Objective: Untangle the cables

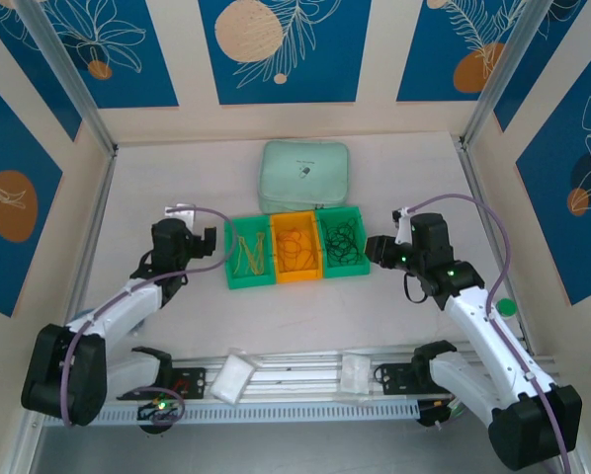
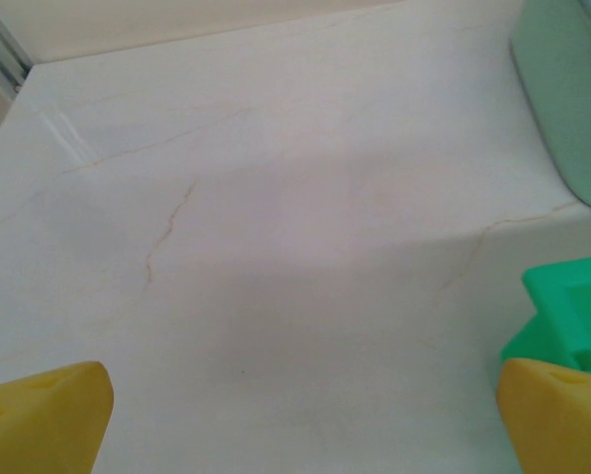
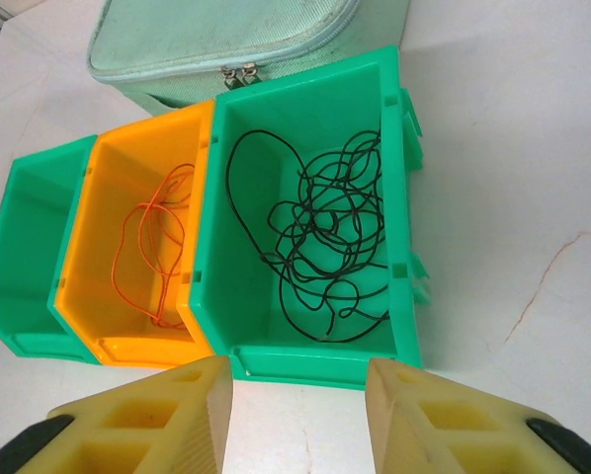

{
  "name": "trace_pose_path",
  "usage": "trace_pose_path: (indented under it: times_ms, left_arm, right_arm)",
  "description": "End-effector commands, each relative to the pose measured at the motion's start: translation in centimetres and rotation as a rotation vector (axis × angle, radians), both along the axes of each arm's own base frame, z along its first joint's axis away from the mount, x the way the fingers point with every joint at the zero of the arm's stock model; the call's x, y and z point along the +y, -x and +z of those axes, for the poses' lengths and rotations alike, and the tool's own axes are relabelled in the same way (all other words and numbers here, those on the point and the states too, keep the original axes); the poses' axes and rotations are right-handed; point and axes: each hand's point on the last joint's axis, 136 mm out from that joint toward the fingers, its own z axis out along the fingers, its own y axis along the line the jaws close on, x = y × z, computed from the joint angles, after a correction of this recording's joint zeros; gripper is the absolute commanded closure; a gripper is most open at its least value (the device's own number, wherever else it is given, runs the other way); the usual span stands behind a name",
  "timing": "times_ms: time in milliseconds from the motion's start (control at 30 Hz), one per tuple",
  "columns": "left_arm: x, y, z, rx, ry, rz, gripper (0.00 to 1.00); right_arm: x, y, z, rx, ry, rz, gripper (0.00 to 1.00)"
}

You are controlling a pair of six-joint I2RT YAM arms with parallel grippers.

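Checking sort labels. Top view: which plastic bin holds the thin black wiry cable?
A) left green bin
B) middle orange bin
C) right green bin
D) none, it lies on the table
C: the thin black wiry cable lies tangled inside the right green plastic bin, beside the orange plastic bin, which holds an orange cable.

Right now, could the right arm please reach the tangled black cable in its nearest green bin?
Probably yes: its jaws stand apart, empty, just before the open-topped green plastic bin, and nothing covers the thin black cable.
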Motion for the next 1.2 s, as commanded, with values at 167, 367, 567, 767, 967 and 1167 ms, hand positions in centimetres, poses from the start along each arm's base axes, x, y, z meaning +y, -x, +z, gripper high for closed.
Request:
trace_pose_path:
  times_ms: [167, 367, 567, 767, 967, 1167]
  left_arm:
    - [3.1, -0.9, 2.2, -0.162, -0.003, 0.068, 0.01]
    - [4.6, -1.2, 1.3, -0.264, 0.046, 0.095, 0.01]
    - [4.7, -1.9, -1.5, -0.245, 0.039, 0.082, 0.01]
    - [3.9, -2.8, -3.9, -0.212, 0.041, 0.04, 0.01]
    - [2.8, -4.0, -4.4, -0.163, 0.034, -0.028, 0.01]
    - [1.7, -4.0, -4.6, -0.141, 0.038, -0.093, 0.01]
  right_arm:
    - [-0.1, 0.1, -0.7, -0.003, 0.015, 0.022, 0.58]
    - [-0.1, -0.1, -1.1, 0.01, 0.016, 0.019, 0.58]
    - [-0.4, -0.4, -1.1, 0.007, 0.035, 0.004, 0.57]
    - [-0.7, -0.9, -1.2, 0.004, 0.049, -0.008, 0.57]
    - [-1.6, -2.1, -1.9, -0.014, 0.098, -0.038, 0.55]
    - [-3.8, -4.3, -2.5, -0.104, 0.168, -0.123, 0.49]
